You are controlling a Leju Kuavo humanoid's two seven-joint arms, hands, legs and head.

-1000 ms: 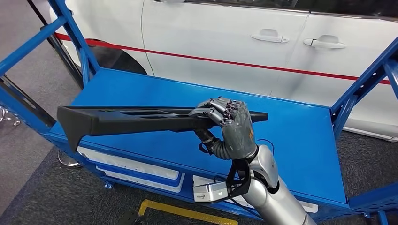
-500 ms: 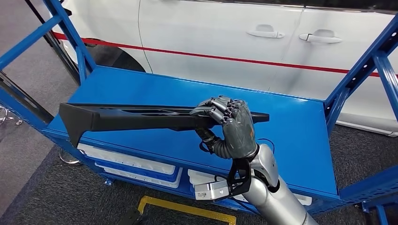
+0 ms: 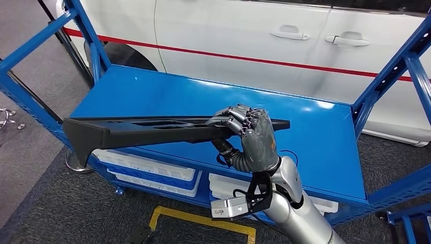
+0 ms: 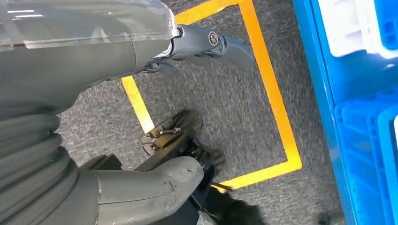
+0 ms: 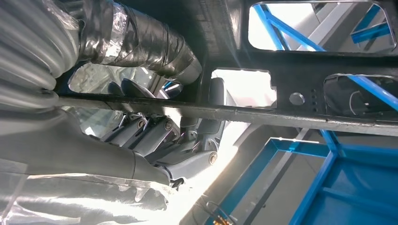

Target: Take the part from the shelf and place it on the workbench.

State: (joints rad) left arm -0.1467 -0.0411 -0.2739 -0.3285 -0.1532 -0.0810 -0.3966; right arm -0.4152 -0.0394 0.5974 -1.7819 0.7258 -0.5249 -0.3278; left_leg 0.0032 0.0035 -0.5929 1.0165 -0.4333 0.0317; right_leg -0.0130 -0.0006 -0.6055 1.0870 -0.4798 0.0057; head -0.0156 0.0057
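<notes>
The right hand [image 3: 252, 138] grips the part [image 3: 147, 129], a long black moulded piece, with its fingers wrapped over the top edge near one end. The part is held level above the blue shelf [image 3: 325, 147], clear of the shelf top and roughly parallel to its front edge. The wide, angled end of the part overhangs the shelf's front corner beside the blue upright post [image 3: 30, 99]; the narrow end projects just past the hand toward the shelf's right side. Open blue surface lies between the part and the shelf's rear edge, beyond which stands a white car [image 3: 264, 46]. White and blue trays [image 3: 152, 175] sit on the level below. In the left wrist view the left hand [image 4: 155, 180] hangs over grey floor with yellow tape [image 4: 277, 108] beside the shelf, its fingers parted and holding nothing.
</notes>
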